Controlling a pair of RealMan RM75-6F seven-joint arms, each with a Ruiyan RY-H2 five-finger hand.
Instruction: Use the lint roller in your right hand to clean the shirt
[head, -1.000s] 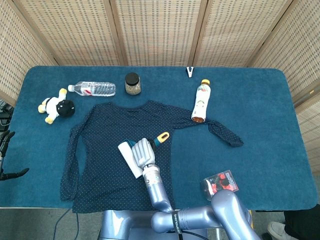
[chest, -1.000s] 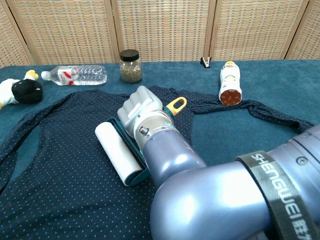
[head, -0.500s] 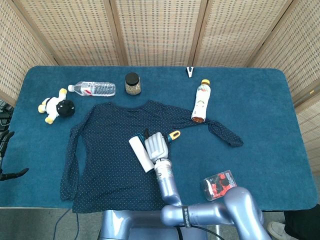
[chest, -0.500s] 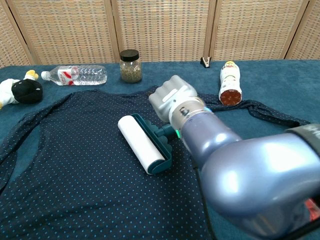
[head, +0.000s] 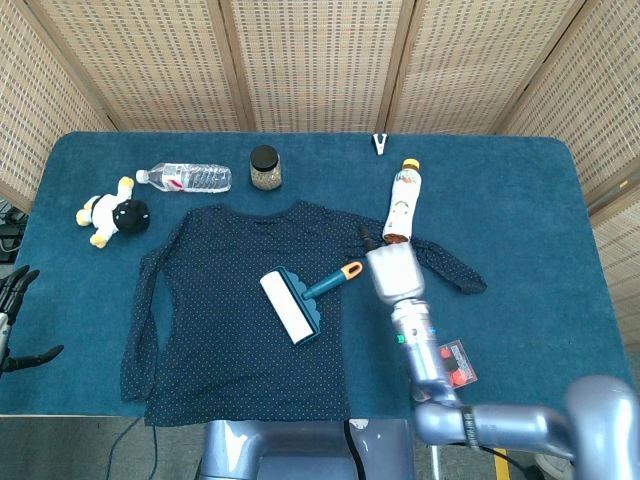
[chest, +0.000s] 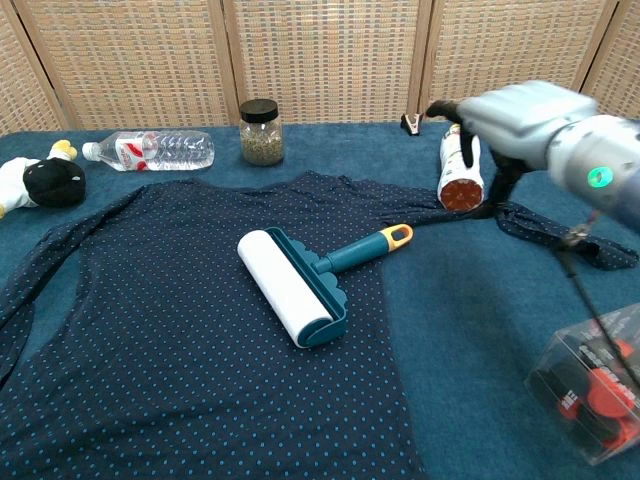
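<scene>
Currently, by item:
Lint roller (chest: 300, 282): lies flat on the shirt (head: 230, 300), white roll on the left, yellow-tipped handle pointing right; nothing touches it.
Right hand (head: 393, 271): raised beside the roller, fingers released and spread, holding nothing.
Left hand (head: 14, 300): at the table's (head: 540, 220) left edge; fingers open.

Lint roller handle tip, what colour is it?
Yellow-orange, at the end of the teal lint roller handle; the chest view shows it best.
</scene>
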